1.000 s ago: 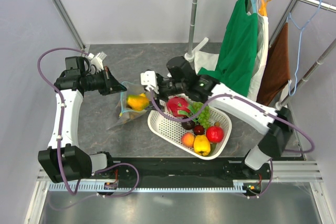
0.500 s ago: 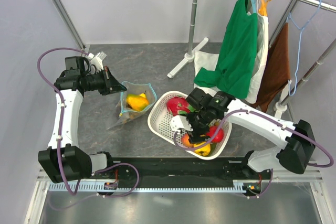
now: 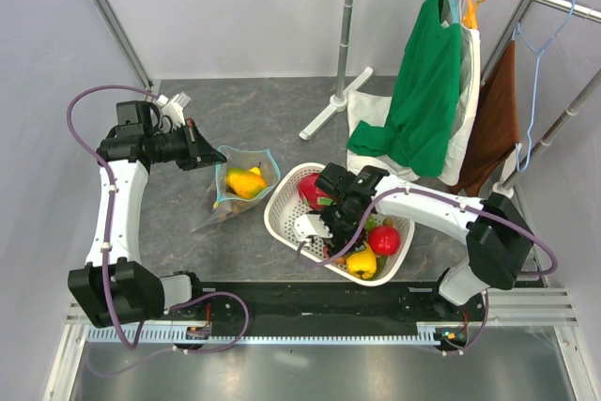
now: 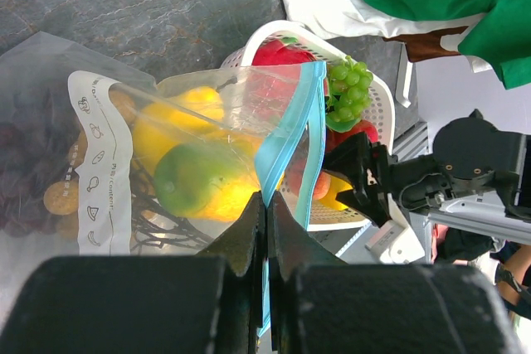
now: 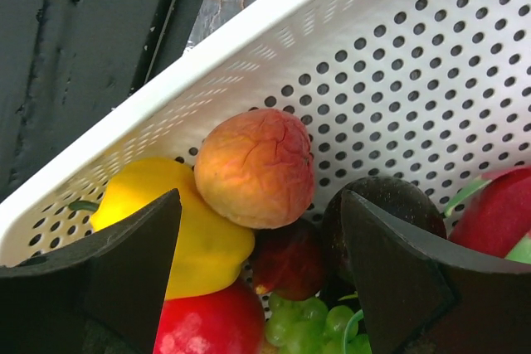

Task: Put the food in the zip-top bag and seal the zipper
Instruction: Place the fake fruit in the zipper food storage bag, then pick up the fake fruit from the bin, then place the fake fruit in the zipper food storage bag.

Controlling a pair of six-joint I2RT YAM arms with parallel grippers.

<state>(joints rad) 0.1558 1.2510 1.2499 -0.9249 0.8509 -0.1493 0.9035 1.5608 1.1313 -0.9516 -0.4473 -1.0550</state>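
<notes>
Squarely centre the wide-open, empty right gripper (image 3: 313, 229) over the peach (image 5: 255, 167); the left gripper (image 4: 267, 205) pinches the zipper (image 4: 290, 134).

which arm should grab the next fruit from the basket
Right: its open gripper hangs over the peach in the basket. The left gripper is shut on the zipper, holding the bag mouth open.
</notes>
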